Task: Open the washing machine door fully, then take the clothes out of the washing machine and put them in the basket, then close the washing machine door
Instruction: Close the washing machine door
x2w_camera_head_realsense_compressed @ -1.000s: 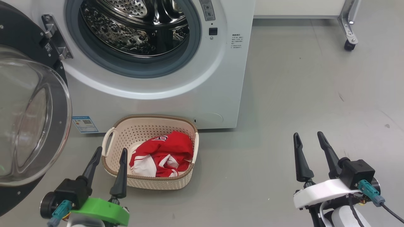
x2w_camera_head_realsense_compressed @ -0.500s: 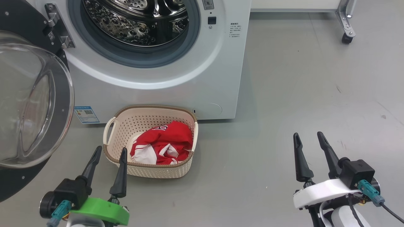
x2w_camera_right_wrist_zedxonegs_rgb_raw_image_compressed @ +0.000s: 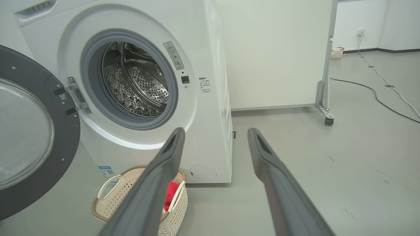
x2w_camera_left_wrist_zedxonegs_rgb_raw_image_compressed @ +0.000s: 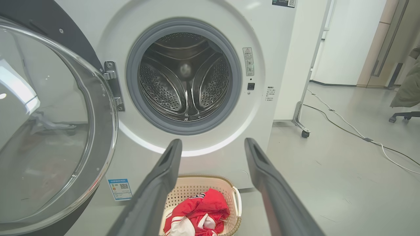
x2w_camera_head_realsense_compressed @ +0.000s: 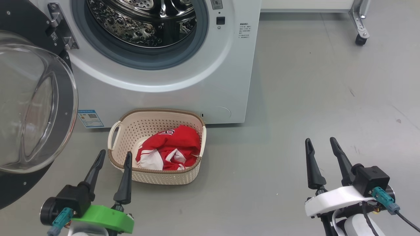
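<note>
The white washing machine [x2w_camera_head_realsense_compressed: 226, 82] stands ahead with its steel drum [x2w_camera_left_wrist_zedxonegs_rgb_raw_image_compressed: 185, 82] showing no clothes inside. Its door [x2w_camera_head_realsense_compressed: 36, 101] hangs swung wide open to the left, the glass bowl bulging toward me. On the floor in front sits the cream basket [x2w_camera_head_realsense_compressed: 126, 134] holding the red and white clothes [x2w_camera_head_realsense_compressed: 170, 149]. My left gripper [x2w_camera_head_realsense_compressed: 115, 156] is open just in front of the basket's near left corner, holding nothing. Farther right over bare floor, my right gripper [x2w_camera_head_realsense_compressed: 320, 141] is open and empty too.
A white panel on a wheeled metal foot [x2w_camera_head_realsense_compressed: 360, 28] stands behind and to the right of the machine. Cables [x2w_camera_left_wrist_zedxonegs_rgb_raw_image_compressed: 354, 131] run across the grey floor on the right. A chair base [x2w_camera_left_wrist_zedxonegs_rgb_raw_image_compressed: 405, 115] is at the far right.
The head view has tipped a little, so the machine and basket sit slightly higher in the picture. Both grippers stay open in the same places.
</note>
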You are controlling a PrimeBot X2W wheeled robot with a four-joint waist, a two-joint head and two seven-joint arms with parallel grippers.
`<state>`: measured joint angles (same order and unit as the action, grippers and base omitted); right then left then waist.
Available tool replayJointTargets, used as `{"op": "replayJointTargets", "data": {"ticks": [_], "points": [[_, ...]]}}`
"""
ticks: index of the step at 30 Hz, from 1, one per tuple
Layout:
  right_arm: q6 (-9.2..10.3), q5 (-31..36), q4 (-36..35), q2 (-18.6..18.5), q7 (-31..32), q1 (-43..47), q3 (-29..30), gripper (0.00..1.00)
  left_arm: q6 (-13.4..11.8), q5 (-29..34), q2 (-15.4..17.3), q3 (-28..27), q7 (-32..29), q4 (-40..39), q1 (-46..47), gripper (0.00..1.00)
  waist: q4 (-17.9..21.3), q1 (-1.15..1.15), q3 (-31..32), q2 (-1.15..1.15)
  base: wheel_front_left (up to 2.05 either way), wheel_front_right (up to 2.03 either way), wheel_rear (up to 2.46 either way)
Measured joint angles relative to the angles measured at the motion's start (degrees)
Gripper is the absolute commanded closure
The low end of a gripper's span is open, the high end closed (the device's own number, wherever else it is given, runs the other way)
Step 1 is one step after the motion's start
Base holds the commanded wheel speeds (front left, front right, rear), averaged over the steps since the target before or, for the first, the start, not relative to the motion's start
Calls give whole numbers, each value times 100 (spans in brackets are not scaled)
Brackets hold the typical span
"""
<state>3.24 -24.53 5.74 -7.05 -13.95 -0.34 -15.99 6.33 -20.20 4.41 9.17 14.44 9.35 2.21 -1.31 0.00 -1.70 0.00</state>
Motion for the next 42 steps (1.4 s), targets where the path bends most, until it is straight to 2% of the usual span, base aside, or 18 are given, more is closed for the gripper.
{"op": "replayJointTargets", "data": {"ticks": [42], "points": [[1, -1, 23, 4, 0, 0, -2, 0, 0, 21, 20, 19, 0, 105, -19, 0, -16, 0, 10, 0, 1, -1, 0]]}}
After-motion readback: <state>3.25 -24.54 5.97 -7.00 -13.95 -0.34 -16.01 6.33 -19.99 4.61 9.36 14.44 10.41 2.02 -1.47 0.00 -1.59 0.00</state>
